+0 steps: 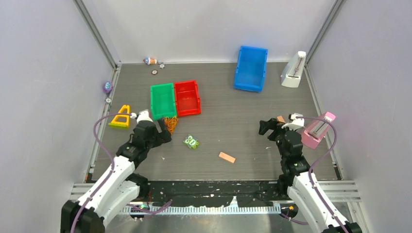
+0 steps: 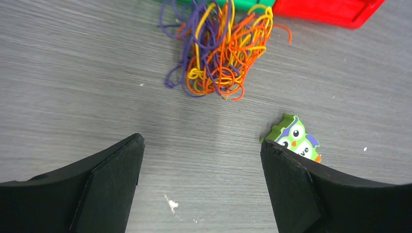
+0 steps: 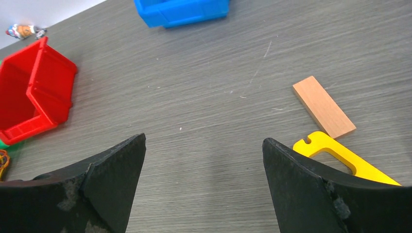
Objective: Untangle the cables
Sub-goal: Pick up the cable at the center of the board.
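The cables (image 2: pixel 218 53) are a loose tangle of orange, yellow and purple strands lying on the grey table just in front of the green bin (image 1: pixel 163 99); from above they show as a small orange clump (image 1: pixel 170 124). My left gripper (image 2: pixel 201 143) hovers a little short of the tangle, its black fingers spread wide with only bare table between them. In the top view the left gripper (image 1: pixel 163 131) sits right beside the clump. My right gripper (image 3: pixel 204 138) is far off at the right, open and holding nothing, also seen from above (image 1: pixel 268 127).
A red bin (image 1: pixel 187 97) stands beside the green one, a blue bin (image 1: pixel 251 68) at the back. A green owl piece (image 2: pixel 296 138) lies by my left gripper's right finger. A wooden block (image 3: pixel 323 107) and a yellow piece (image 3: pixel 350 160) lie near the right gripper, a pink device (image 1: pixel 318 128) beyond.
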Robot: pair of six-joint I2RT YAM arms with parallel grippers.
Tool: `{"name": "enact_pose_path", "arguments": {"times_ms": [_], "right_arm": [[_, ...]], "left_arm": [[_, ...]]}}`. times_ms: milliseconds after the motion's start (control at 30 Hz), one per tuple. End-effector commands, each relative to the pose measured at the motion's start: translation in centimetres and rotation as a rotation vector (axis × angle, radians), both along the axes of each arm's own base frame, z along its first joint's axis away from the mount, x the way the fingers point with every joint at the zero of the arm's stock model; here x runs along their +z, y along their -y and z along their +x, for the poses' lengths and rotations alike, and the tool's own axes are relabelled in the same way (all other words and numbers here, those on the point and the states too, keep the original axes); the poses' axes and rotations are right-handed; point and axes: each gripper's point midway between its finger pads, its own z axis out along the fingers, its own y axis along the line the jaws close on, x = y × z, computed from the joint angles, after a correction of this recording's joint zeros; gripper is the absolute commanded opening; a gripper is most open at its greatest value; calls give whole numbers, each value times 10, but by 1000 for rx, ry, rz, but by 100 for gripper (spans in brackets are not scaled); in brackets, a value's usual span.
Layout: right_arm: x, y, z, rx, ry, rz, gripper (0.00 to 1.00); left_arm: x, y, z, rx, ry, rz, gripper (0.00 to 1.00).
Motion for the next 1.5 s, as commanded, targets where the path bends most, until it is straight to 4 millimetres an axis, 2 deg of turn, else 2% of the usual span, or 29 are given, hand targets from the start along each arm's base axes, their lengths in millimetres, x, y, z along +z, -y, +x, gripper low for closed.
{"name": "enact_pose_path", "arguments": {"times_ms": [0,267,433,567,600,667,700,733,767,800,833,933,1067,1200,1300,1467], "right_arm": [[25,-5,5,27,95,13,95],[26,-5,4,27,106,16,95],[26,-4,4,26,111,16,95],[26,-4,4,26,111,16,95],[26,-5,4,28,109,17,95],[26,-6,4,32,109,17,95],[26,-6,4,33,111,18,95],[26,-6,5,33,111,16,95],[26,-6,5,33,111,16,95],[26,-6,5,33,110,16,95],[26,-6,5,35,110,15,95],[26,-7,5,40,110,16,95],[26,-10,6,53,111,19,95],[26,-14,7,79,110,20,95],[26,-18,8,102,110,20,95],[31,-39,7,221,140,33,96]], "left_arm": [[14,15,41,-11,192,-27,89],[-7,3,68,69,126,86,87],[-9,11,85,55,171,68,83],[-22,11,95,74,120,71,81],[-26,11,96,81,108,62,78],[-28,17,97,47,104,42,65],[-26,21,97,23,113,31,44],[-22,25,97,-4,128,23,31],[-19,30,95,-36,137,7,13],[-15,35,94,-71,152,-8,4],[-11,42,90,-117,163,-27,0],[4,62,77,-257,197,-72,0],[14,89,49,-427,235,-164,0],[34,112,26,-597,294,-227,0],[54,123,19,-683,365,-247,0],[85,142,22,-759,477,-298,0]]}}
